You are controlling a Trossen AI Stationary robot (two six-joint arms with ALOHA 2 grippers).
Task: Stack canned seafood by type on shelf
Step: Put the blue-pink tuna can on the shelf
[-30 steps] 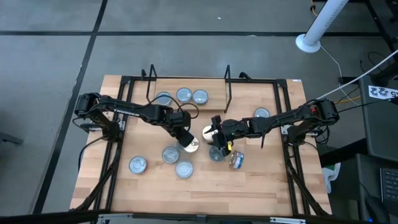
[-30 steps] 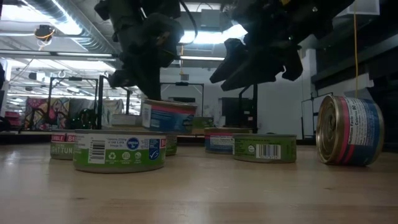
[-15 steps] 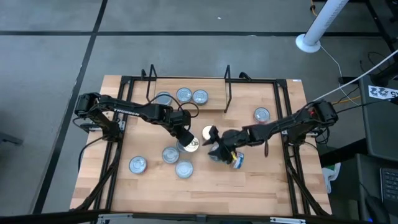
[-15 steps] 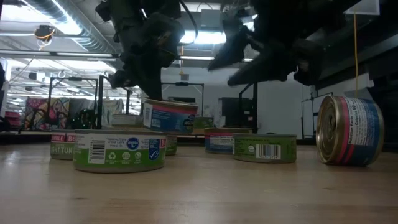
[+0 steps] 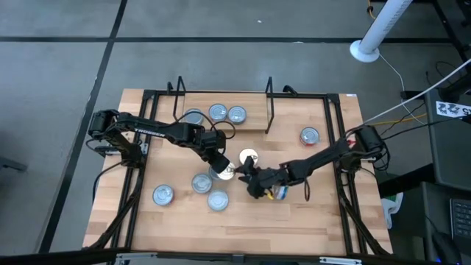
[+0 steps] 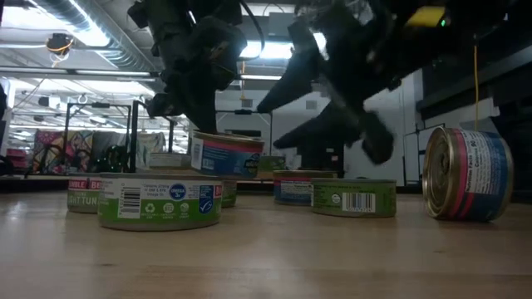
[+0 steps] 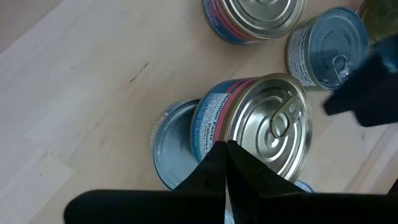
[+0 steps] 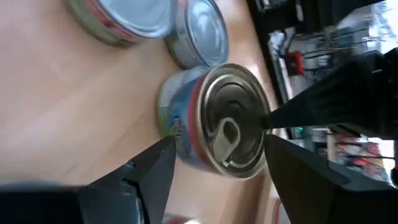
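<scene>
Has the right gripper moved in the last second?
Yes. In the high view the right gripper, jaws open, has swung toward the left arm and the near edge, away from the shelf, closing on the left gripper's can.

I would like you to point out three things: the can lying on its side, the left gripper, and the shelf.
can lying on its side [image 6: 465, 173], low view, on its blue and pink label.
left gripper [image 7: 225, 157], left wrist view, where the shut fingertips meet.
shelf [image 5: 254, 125], high view, on its bare wooden base.
</scene>
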